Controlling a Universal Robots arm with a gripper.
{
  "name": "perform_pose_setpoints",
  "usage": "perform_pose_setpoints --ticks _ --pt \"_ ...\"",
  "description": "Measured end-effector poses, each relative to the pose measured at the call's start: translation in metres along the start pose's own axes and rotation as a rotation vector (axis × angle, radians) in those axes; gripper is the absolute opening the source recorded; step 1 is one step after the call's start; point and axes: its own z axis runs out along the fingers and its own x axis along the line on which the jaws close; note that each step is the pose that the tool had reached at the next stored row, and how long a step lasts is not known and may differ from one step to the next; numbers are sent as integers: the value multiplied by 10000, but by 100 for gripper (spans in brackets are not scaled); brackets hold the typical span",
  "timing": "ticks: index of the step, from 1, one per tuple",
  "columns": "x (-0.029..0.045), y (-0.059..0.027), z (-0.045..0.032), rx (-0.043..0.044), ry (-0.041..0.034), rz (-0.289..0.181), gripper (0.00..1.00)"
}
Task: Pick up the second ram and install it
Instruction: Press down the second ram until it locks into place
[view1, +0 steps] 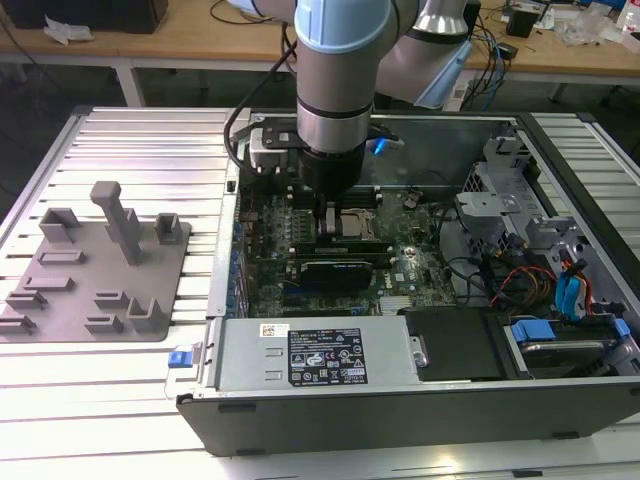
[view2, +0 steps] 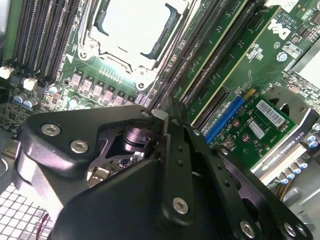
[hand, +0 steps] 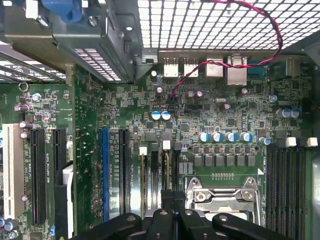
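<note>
Where open case (view1: 400, 400) holds motherboard (hand: 220, 100), gripper (hand: 167, 200) pinched together over slots.

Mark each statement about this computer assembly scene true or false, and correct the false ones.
1. The computer case lies open, with its motherboard exposed. True.
2. The gripper hangs above the grey tray. False: it is down inside the case, over the motherboard beside the processor socket.
3. The grey tray lies to the exterior view's left of the case. True.
4. A cooling fan covers the processor socket. False: the socket is uncovered, and its metal frame is in plain sight.
5. In the first wrist view, a red and black cable runs down to the motherboard. True.
</note>
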Motion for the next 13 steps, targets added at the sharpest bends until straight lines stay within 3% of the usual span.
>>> perform_pose_setpoints --ticks 9,13 --pt "-1 0 14 6 -10 1 8" --pt "-2 -1 -86 3 -5 1 8"
